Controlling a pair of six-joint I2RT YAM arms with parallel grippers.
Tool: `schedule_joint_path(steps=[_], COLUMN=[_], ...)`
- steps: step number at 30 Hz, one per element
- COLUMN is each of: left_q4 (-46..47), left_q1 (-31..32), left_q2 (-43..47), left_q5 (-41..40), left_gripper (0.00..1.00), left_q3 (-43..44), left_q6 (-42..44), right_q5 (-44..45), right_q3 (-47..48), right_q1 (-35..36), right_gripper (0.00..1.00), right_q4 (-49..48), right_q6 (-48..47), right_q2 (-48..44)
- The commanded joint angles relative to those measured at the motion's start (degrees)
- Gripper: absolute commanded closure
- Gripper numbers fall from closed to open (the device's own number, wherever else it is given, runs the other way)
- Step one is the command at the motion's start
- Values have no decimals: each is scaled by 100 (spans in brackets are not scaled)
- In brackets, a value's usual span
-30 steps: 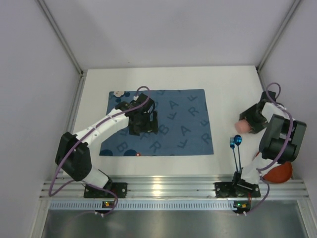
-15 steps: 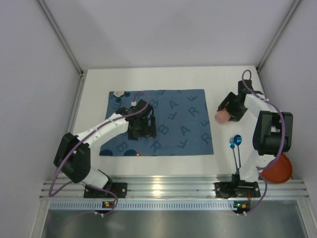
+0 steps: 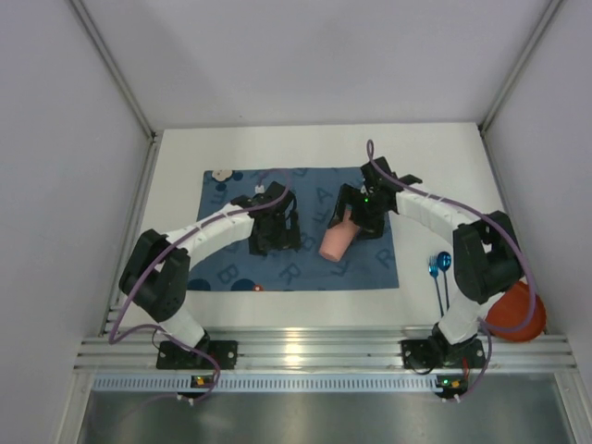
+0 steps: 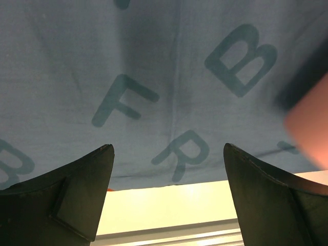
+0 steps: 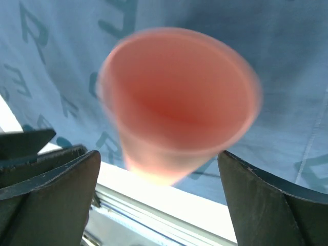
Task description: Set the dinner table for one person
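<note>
Top external shows us the bench (image 3: pixel 435 157) as the white floor of the whole cell, with a rail along its near edge and the blue lettered placemat (image 3: pixel 370 264) spread left of centre. The right claw (image 3: pixel 355 220) reaches in over the mat's right half. The pink cup (image 3: pixel 335 240) lies tilted just below it, mouth toward the claw. We judge the cup is being delivered here because a place setting gathers on the mat. The left claw (image 3: pixel 275 231) hovers low over the mat's middle, perhaps to pin the cloth. The blue fork (image 3: pixel 432 269), blue spoon (image 3: pixel 445 261) and red bowl (image 3: pixel 514 311) sit off the mat at the right.

The wrist views add what the overhead hides. The right one shows its jaws spread wide, with the blurred cup just past the tips and, as far as we can tell, gripped by neither finger. The left one shows jaws equally wide and empty above the letters, with a pink blur at the right edge.
</note>
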State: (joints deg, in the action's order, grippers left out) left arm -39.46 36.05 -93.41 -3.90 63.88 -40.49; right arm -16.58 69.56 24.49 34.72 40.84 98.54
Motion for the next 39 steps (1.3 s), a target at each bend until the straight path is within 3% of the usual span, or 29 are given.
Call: schedule_joint_path(steps=[1,11,17,25,31,34,39], left_q4=[202,9,-105,-185,-106,-79,-9], left_q1=[7,16,7,-151,-511,-678,-828], left_q2=[-81,-125,-55,366,815,964,1070], left_q5=[30,-58,-137,-252,-190,-137,-58], left_gripper=[7,7,7,7,7,7,7], left_q3=[406,529,486,231,-217,-376,-525], left_q6=[32,155,208,164,147,173,226], right_q5=[-108,-741,-1382,-1796,-2016,-2104,-2130], right_q3=[163,1059,1701,1341,657,94,-854], right_q1=[29,-6,3,135,205,275,311], right_gripper=[0,0,0,0,0,9,46], right_q4=[-167,-132,-211,-765,-862,-879,-1186], right_q6=[74,-603,-674,-577,-393,-393,-296], right_q2=[-2,77,683,1202,641,184,-466])
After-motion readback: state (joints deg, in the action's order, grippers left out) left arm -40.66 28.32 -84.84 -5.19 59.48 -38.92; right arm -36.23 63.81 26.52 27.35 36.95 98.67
